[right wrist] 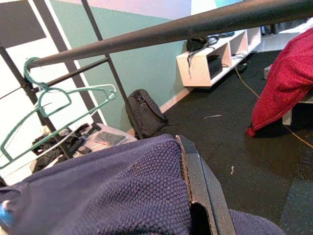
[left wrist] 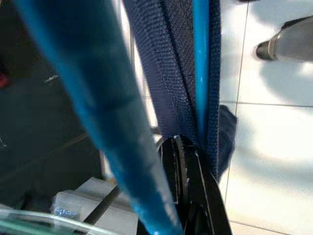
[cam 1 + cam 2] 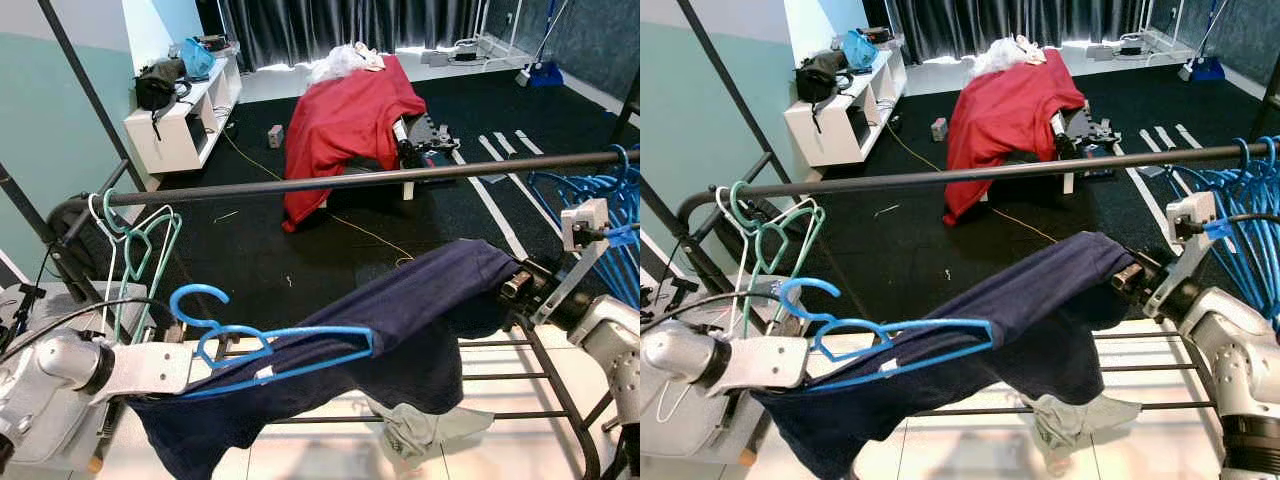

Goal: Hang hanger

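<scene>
A black carpeted room lies behind a dark clothes rail (image 3: 340, 180) that crosses in front of us. Our left gripper (image 2: 188, 161) has its jaws clamped together on the blue hanger (image 3: 270, 345) and the navy garment (image 3: 400, 320) draped over it. Our right gripper (image 1: 195, 176) pinches the garment's far end. The hanger sits below the rail, its long axis roughly parallel to it, hook (image 3: 195, 300) pointing up. Green hangers (image 3: 140, 240) hang at the rail's left end, blue hangers (image 3: 600, 200) at the right, with bare rail between.
</scene>
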You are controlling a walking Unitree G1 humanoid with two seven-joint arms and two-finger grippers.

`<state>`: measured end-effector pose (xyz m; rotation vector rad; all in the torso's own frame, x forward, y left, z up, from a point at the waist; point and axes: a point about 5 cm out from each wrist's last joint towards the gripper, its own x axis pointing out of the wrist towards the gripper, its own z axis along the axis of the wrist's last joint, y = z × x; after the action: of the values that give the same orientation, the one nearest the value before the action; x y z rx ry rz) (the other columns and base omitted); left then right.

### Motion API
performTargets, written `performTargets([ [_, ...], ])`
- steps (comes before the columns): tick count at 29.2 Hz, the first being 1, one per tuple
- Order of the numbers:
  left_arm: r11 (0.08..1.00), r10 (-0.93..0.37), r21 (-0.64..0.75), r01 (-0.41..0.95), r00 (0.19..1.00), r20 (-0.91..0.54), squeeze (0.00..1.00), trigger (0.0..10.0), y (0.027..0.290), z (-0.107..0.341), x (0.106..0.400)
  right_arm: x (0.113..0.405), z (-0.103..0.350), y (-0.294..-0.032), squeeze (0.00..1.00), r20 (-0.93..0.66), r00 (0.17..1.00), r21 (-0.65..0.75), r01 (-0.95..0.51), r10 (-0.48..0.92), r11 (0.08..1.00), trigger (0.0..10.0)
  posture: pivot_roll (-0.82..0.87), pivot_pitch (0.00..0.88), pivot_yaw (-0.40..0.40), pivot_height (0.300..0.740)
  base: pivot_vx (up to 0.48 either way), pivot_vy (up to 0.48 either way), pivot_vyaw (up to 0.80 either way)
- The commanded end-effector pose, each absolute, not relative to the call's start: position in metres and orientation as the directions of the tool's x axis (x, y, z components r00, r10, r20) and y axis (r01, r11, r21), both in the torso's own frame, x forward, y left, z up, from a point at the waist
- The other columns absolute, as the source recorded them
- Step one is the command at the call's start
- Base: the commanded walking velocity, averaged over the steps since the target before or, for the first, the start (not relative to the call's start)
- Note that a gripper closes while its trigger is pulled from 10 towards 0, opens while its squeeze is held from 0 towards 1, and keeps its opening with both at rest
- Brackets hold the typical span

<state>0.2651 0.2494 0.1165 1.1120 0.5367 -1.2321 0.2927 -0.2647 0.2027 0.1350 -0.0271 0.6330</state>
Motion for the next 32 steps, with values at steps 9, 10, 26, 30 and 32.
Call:
performTargets([
  [9, -0.167, -0.216, 0.433, 0.886, 0.396, -0.893, 0.00, 4.4, 0.261, 0.101, 0.276, 0.298, 0.219, -0.274, 0.00, 0.169, 0.848, 0.124, -0.524, 0.502, 0.843, 0.0, -0.15, 0.000, 0.099, 0.740, 0.000, 0.000, 0.00],
  [10, -0.127, -0.308, 0.532, 0.837, 0.477, -0.823, 0.00, 8.4, 0.245, 0.109, 0.286, 0.299, 0.219, -0.272, 0.00, 0.182, 0.849, 0.135, -0.521, 0.496, 0.843, 0.0, -0.15, 0.000, 0.101, 0.740, 0.000, 0.000, 0.00],
  [26, 0.568, -0.583, 0.582, 0.582, 0.784, -0.214, 0.00, 10.0, 0.187, 0.129, 0.318, 0.306, 0.207, -0.240, 0.00, 0.073, 0.810, 0.157, -0.586, 0.582, 0.795, 0.0, -0.15, 0.000, 0.109, 0.740, 0.000, 0.000, 0.00],
  [30, 0.546, -0.552, 0.639, 0.543, 0.806, -0.213, 0.00, 10.0, 0.191, 0.126, 0.319, 0.300, 0.200, -0.227, 0.00, 0.020, 0.765, 0.131, -0.641, 0.644, 0.757, 0.0, -0.15, 0.000, 0.107, 0.740, 0.000, 0.000, 0.00],
  [32, 0.302, -0.496, 0.795, 0.526, 0.799, -0.341, 0.00, 10.0, 0.200, 0.114, 0.317, 0.299, 0.207, -0.224, 0.00, 0.064, 0.757, 0.156, -0.651, 0.650, 0.743, 0.0, -0.14, 0.000, 0.104, 0.740, 0.000, 0.000, 0.00],
])
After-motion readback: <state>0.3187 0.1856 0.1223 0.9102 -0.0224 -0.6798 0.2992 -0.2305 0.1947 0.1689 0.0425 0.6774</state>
